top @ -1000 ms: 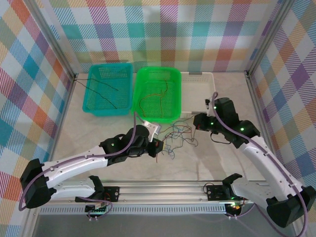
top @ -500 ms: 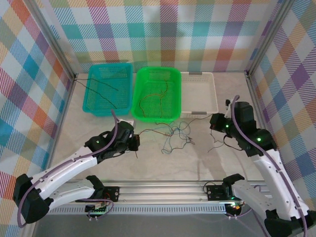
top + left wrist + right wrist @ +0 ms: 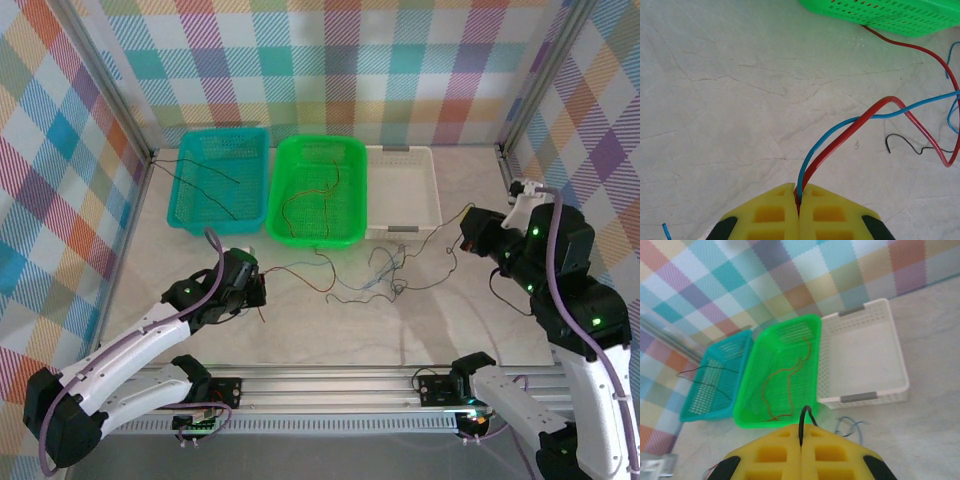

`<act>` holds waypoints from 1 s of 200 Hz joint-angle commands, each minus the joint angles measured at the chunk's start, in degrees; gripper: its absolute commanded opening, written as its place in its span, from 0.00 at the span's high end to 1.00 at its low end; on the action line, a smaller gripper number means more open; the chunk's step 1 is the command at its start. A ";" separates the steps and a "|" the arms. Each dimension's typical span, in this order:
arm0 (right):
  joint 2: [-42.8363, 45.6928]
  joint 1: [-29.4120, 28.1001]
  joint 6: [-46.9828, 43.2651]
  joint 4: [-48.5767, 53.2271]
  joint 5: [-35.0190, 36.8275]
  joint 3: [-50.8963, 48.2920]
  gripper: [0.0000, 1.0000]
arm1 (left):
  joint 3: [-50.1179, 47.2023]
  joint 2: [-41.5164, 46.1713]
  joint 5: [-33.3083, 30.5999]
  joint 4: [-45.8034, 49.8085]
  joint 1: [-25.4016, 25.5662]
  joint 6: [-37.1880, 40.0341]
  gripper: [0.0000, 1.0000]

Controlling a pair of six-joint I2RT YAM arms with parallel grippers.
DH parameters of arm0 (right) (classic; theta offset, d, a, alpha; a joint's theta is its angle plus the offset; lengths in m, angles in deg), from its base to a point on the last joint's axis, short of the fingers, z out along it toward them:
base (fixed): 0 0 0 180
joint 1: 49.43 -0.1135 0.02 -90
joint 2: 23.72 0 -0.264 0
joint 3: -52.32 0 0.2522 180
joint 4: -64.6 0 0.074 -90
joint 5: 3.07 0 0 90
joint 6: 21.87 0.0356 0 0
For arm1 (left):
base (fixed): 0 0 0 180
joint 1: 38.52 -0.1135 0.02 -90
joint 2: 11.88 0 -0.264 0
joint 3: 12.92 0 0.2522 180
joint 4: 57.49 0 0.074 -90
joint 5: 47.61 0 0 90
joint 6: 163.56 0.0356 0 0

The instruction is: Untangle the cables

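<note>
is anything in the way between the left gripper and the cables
Nothing visible. The left gripper is shut on a red wire and a blue wire that run over bare table into the cables.

Far side's pretty walled off: teal basket (image 3: 215, 190), green basket (image 3: 320, 195) and white basket (image 3: 405, 195) sit side by side from 10 to 1 o'clock. The cables (image 3: 372, 283) string across the middle, 9 to 3. Bare table (image 3: 330, 340) toward 6 o'clock is wide open.
</note>
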 commanded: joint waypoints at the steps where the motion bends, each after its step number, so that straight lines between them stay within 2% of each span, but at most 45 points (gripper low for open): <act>1: -4.49 0.29 -1.70 2.08 -7.82 5.74 1.00 | -0.81 -0.12 0.19 -0.89 -0.49 -0.83 1.00; 30: -9.60 0.29 -2.27 2.69 -16.71 13.82 1.00 | -1.06 -1.22 -0.13 -2.51 -0.50 -0.82 1.00; 62: -16.00 0.31 -1.48 5.14 -22.88 23.15 1.00 | -1.04 -5.12 1.98 -5.67 -0.53 -1.13 1.00; 91: -18.95 0.26 -0.19 3.37 -31.26 25.76 1.00 | -1.22 -6.32 3.67 -8.89 -0.49 -1.23 1.00; 115: -20.20 0.27 0.32 2.55 -33.88 24.43 1.00 | -0.39 -6.20 5.00 -10.51 -0.51 -0.96 1.00; 130: -19.65 0.29 1.19 0.18 -35.49 21.96 1.00 | 0.33 -6.16 5.95 -11.46 -0.49 -0.68 0.91; 145: -19.19 0.29 2.34 -2.68 -37.25 19.73 1.00 | 0.64 -6.00 7.49 -13.13 -0.49 -0.50 0.75; 157: -19.24 0.28 3.35 -5.06 -38.98 18.06 1.00 | 0.72 -5.83 8.83 -14.74 -0.49 -0.78 0.66; 200: -20.67 0.18 6.23 -10.78 -45.21 13.86 1.00 | 1.84 -7.33 15.55 -22.36 -0.08 -0.26 0.44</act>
